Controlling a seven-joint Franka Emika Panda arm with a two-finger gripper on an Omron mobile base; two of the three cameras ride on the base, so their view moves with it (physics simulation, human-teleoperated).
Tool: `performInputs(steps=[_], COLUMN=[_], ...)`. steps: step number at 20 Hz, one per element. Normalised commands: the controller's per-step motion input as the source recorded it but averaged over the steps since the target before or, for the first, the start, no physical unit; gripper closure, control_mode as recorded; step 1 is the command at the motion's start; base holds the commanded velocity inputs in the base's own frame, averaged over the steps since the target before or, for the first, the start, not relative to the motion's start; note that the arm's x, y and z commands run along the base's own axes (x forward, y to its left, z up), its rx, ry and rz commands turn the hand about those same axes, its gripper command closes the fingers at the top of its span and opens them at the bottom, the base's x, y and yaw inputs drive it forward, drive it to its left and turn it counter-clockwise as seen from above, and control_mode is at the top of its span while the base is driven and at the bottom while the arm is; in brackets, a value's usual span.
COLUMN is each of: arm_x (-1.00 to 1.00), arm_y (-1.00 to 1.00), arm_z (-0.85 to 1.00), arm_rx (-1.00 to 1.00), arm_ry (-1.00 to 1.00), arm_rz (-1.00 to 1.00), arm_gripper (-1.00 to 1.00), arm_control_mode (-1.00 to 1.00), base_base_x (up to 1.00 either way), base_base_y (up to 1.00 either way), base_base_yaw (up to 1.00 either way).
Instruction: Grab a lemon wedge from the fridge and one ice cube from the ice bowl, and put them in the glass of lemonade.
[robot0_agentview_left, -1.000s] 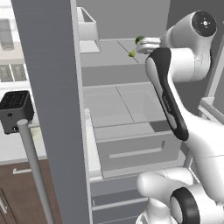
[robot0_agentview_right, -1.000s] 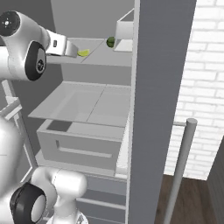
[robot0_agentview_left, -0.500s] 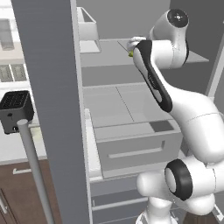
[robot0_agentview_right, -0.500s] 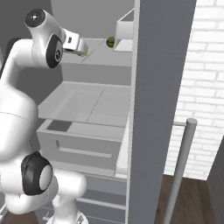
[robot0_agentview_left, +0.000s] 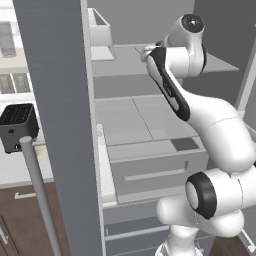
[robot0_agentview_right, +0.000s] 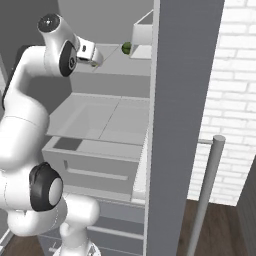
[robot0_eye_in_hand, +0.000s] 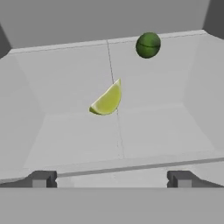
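The lemon wedge (robot0_eye_in_hand: 107, 100) lies on a pale grey upper shelf (robot0_eye_in_hand: 153, 127) inside the open fridge (robot0_agentview_left: 55, 100). In the hand view it sits dead ahead of my gripper (robot0_eye_in_hand: 111, 179), a short way beyond the fingertips (robot0_eye_in_hand: 41, 178). The jaws stand open and empty, one tip on each side of the wedge's line. From the right base view my gripper (robot0_agentview_right: 91, 56) hovers just over the shelf with the wedge (robot0_agentview_right: 94, 64) at its tips. The ice bowl and the glass of lemonade are out of view.
A dark green round fruit (robot0_eye_in_hand: 148, 44) rests at the back of the same shelf, right of the wedge. A white bin (robot0_agentview_right: 142, 35) is mounted on the inside of the door. Below are a flat shelf and drawers (robot0_agentview_left: 150, 170). A black toaster (robot0_agentview_left: 17, 125) sits left of the door.
The arm has swung up and inward, carrying the hand along the upper shelf toward the wedge. The jaws have stayed open; the wedge and green fruit have not moved.
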Motion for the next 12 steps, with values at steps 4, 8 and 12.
performInputs(steps=[4, 8, 12], arm_x=[0.18, 0.13, 0.37], arm_y=[0.00, 0.00, 0.00], arm_z=[-0.13, 0.00, 0.00], arm_rx=[0.00, 0.00, 0.00], arm_ry=[0.00, 0.00, 0.00], arm_rz=[0.00, 0.00, -0.02], arm_gripper=[-1.00, -1.00, -1.00], arm_control_mode=[-1.00, -1.00, -1.00], base_base_x=[0.00, 0.00, 0.00], base_base_y=[0.00, 0.00, 0.00], base_base_yaw=[0.00, 0.00, 0.00])
